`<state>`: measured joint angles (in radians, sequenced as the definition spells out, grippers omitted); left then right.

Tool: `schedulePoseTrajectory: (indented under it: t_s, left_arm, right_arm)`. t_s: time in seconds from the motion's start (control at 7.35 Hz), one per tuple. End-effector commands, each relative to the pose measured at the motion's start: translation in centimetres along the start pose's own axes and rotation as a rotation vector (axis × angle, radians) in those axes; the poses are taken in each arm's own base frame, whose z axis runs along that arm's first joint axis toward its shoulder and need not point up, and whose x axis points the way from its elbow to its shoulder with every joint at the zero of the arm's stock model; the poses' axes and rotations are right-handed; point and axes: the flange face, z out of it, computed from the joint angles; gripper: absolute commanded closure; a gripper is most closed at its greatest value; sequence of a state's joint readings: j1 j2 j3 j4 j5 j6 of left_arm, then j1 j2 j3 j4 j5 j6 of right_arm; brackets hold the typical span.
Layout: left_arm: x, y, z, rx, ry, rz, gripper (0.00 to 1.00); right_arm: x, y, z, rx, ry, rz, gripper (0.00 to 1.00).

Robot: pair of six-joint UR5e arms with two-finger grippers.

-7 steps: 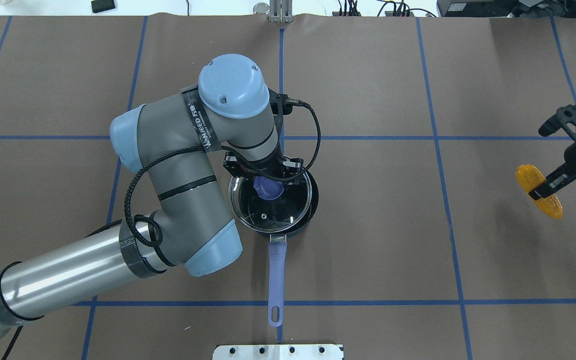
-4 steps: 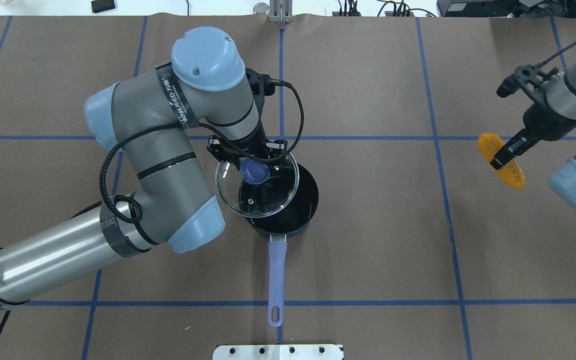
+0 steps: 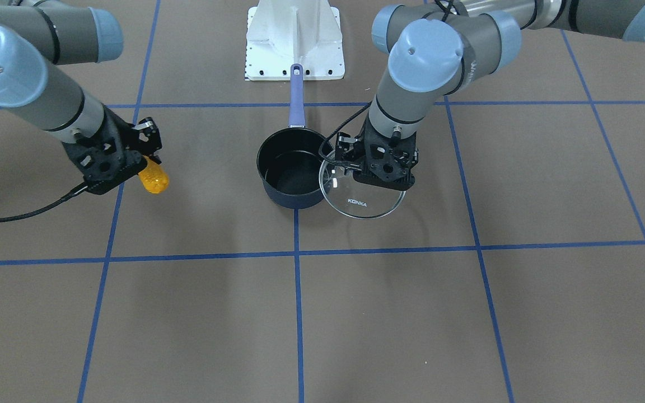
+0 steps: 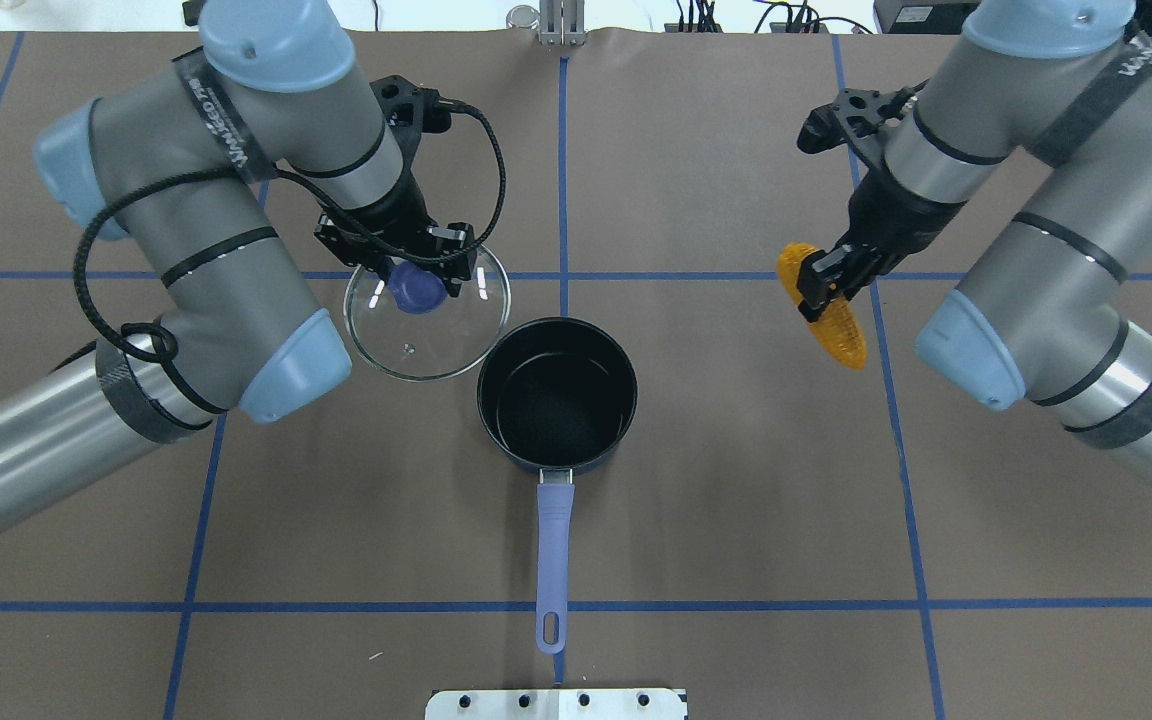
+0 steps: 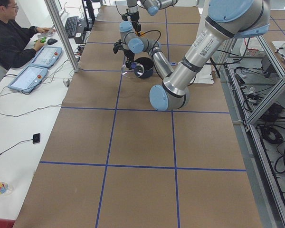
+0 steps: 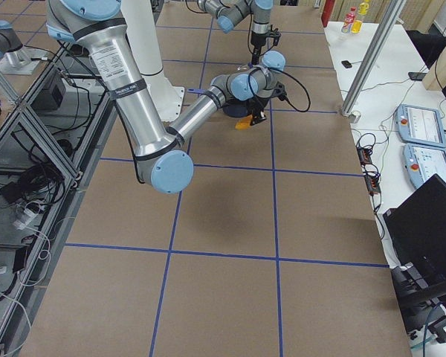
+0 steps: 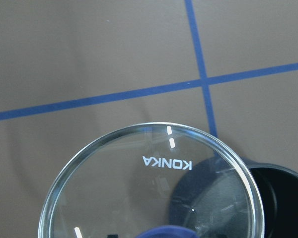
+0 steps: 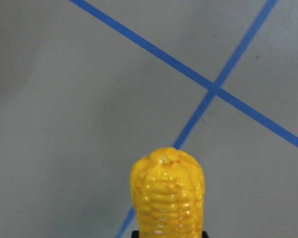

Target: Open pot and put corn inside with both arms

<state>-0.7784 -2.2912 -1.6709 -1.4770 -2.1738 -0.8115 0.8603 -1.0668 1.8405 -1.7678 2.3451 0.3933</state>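
right fingers (image 4: 818, 280) clamp corn (image 4: 841, 335) across its long axis; left fingers (image 4: 453, 272) grip lid knob (image 4: 418, 293).

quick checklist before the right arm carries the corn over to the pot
1. Pot uncovered: ok, its black inside shows bare and empty.
2. Lid out of the way: ok, held off to the left arm's side, though its edge sits close to the pot's rim.
3. Left gripper holds the lid: ok, shut on the knob.
4. Right gripper holds the corn: ok, shut on it, corn off the table.
5. Corn above the pot's mouth: not ok, it hangs off to the right arm's side.
6. Handle clear of the approach: ok, it points toward the robot's base.
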Motion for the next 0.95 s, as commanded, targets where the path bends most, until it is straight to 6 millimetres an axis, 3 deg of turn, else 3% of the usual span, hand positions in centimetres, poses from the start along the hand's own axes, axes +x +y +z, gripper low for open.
schedulePoseTrajectory:
  t_s: [0.0, 0.27, 0.41, 0.54, 0.68, 0.82]
  left_arm:
    - [-6.7, -1.4, -1.2, -0.009, -0.011, 0.045, 0.37]
    - [-12.1, -1.8, -1.6, -0.014, -0.033, 0.093, 0.37]
    - [-14.6, -2.0, -2.1, -0.009, -0.049, 0.108, 0.37]
    - [-17.5, -1.8, -2.0, -0.015, -0.065, 0.129, 0.37]
    - [-21.0, -1.2, -1.6, -0.025, -0.084, 0.151, 0.37]
    - [-22.9, -0.8, -1.4, -0.033, -0.094, 0.163, 0.37]
  right_arm:
    - [-9.8, -1.4, 2.0, 0.024, 0.011, 0.072, 0.63]
    - [-17.6, -1.1, 5.1, 0.082, 0.051, 0.111, 0.63]
    - [-20.9, -1.7, 8.1, 0.14, 0.041, 0.146, 0.63]
    - [-22.5, -2.4, 9.9, 0.159, 0.031, 0.147, 0.63]
    - [-23.3, -2.6, 9.8, 0.164, 0.026, 0.139, 0.62]
    - [-23.6, -2.6, 9.7, 0.166, 0.024, 0.136, 0.62]
